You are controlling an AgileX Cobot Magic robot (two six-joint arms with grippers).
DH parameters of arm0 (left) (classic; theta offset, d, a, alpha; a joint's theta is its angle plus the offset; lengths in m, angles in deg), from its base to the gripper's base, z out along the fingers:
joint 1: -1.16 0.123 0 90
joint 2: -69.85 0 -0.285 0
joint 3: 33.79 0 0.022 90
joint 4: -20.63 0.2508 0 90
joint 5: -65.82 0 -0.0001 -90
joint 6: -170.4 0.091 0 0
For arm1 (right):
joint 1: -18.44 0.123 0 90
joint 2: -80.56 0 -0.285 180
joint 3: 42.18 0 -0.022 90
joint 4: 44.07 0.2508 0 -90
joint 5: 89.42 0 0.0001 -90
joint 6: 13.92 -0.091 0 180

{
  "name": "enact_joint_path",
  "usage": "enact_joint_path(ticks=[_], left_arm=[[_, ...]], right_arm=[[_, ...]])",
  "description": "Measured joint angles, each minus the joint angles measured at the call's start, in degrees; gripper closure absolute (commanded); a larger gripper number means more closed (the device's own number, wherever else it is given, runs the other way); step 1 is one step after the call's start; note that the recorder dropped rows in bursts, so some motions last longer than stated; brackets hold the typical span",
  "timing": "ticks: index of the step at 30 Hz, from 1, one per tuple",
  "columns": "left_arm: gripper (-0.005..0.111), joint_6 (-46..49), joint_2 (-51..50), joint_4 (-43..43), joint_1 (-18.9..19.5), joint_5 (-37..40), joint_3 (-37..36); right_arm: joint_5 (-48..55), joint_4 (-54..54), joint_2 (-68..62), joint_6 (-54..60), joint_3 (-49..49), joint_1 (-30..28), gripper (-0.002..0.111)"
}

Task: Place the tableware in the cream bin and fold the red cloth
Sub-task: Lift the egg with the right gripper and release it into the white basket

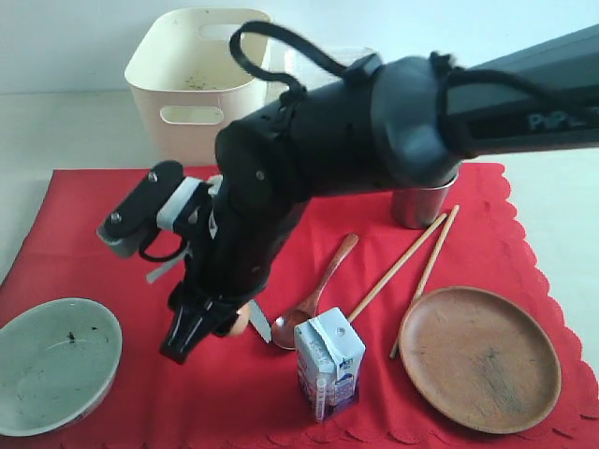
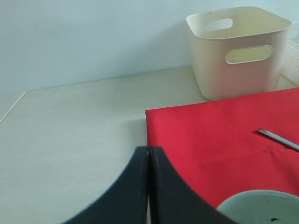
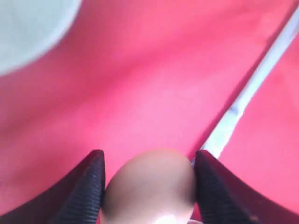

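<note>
My right gripper (image 3: 148, 161) reaches across to the left-middle of the red cloth (image 1: 112, 262). Its jaws (image 1: 208, 329) are shut on a tan egg (image 3: 149, 186). The silver knife (image 3: 243, 102) lies right beside it. A pale bowl (image 1: 56, 360) rests at the cloth's front left. The wooden spoon (image 1: 314, 299), chopsticks (image 1: 412, 257) and brown plate (image 1: 479, 355) lie to the right. The steel cup (image 1: 421, 201) is partly hidden by the arm. At the back stands the cream bin (image 1: 192, 94). My left gripper (image 2: 148, 149) is shut on nothing, out of the exterior view.
A small milk carton (image 1: 328, 363) stands upright at the front between the spoon and the plate. A white perforated basket (image 2: 292, 60) sits right of the cream bin. Bare pale tabletop (image 2: 70, 140) lies left of the cloth.
</note>
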Motion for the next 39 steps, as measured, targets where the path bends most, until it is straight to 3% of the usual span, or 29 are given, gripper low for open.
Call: enact_joint_path(ticks=[5,16,24,31,39], left_arm=[[0.107,0.0,0.0,0.0,0.0,0.0,0.0],[0.107,0.0,0.0,0.0,0.0,0.0,0.0],[0.107,0.0,0.0,0.0,0.0,0.0,0.0],[0.107,0.0,0.0,0.0,0.0,0.0,0.0],[0.107,0.0,0.0,0.0,0.0,0.0,0.0]], right_arm=[[-3.4,0.0,5.5,-0.1,0.0,-3.2,0.108],[-13.4,0.0,9.5,-0.2,0.0,-19.2,0.108],[-29.4,0.0,7.9,-0.2,0.0,-30.4,0.108],[-42.6,0.0,-1.2,-0.2,-1.0,-32.6,0.108],[-46.5,0.8,-12.7,-0.2,-10.1,-32.6,0.108]])
